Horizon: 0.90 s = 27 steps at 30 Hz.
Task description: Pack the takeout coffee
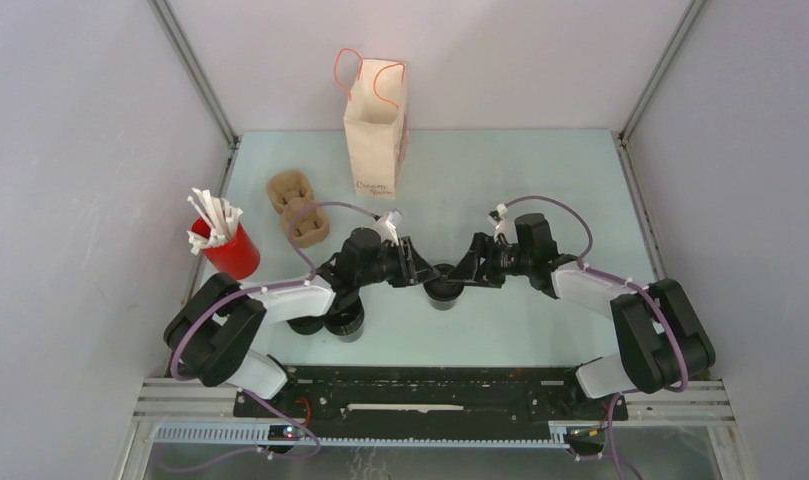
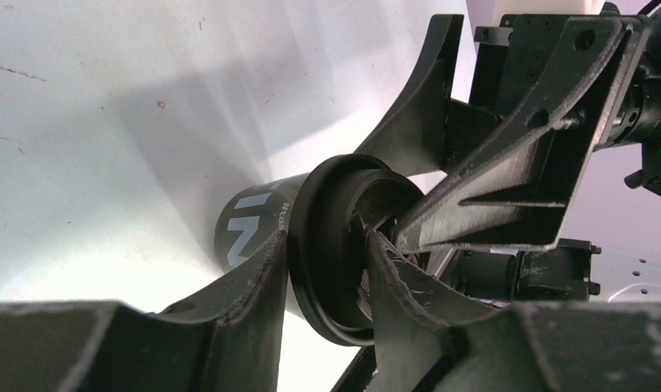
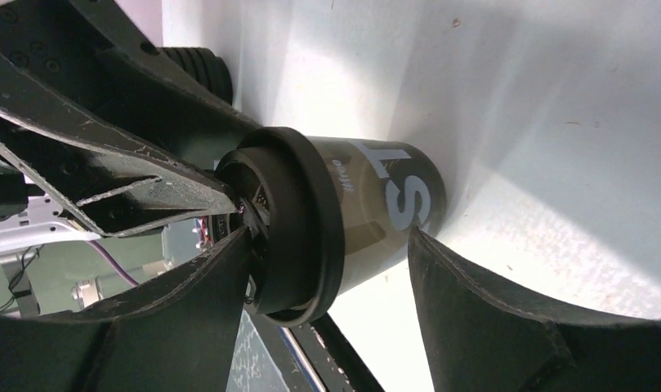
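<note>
A black takeout coffee cup [image 1: 443, 291] with a black lid stands upright on the table between both grippers. My left gripper [image 1: 420, 272] is partly open around its lid: in the left wrist view [image 2: 327, 238] one finger sits under the lid rim [image 2: 310, 269] and the other is at the lid's top. The cup's wall [image 2: 249, 224] carries white lettering. My right gripper [image 1: 467, 272] is open around the same cup [image 3: 376, 212]; in the right wrist view [image 3: 328, 233] one finger is over the lid and the other is in front of the cup's wall. Two more black cups [image 1: 347, 322] [image 1: 305, 325] stand under my left arm.
A brown pulp cup carrier [image 1: 298, 208] lies at the back left. A red cup with white sticks [image 1: 230, 250] stands at the left edge. A paper bag with orange handles [image 1: 375, 130] stands upright at the back centre. White walls enclose the table.
</note>
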Each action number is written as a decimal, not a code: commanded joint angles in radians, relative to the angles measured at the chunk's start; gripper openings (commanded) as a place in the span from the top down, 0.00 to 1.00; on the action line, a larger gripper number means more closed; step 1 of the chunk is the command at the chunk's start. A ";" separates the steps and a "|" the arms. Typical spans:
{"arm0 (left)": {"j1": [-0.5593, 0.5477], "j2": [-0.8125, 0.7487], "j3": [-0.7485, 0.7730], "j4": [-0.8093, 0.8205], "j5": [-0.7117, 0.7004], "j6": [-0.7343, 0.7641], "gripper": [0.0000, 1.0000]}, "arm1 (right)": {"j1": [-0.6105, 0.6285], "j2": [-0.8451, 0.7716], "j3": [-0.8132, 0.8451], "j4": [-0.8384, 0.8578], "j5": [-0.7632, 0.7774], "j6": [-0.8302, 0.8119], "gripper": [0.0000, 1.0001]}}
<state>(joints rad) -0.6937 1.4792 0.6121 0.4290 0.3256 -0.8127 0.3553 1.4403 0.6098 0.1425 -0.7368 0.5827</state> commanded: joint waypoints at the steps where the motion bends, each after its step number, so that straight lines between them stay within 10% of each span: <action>1: -0.003 0.015 -0.031 -0.041 -0.003 0.006 0.53 | 0.028 -0.031 0.040 -0.081 0.031 -0.048 0.22; 13: -0.003 -0.090 0.093 -0.271 -0.038 0.069 0.17 | -0.001 -0.032 0.041 -0.064 -0.013 -0.038 0.21; 27: -0.006 -0.060 0.099 -0.250 0.041 0.036 0.24 | -0.003 -0.030 0.041 -0.053 -0.043 -0.030 0.20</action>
<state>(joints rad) -0.6941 1.3991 0.6586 0.1555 0.3450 -0.7780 0.3550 1.4326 0.6277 0.0856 -0.7609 0.5655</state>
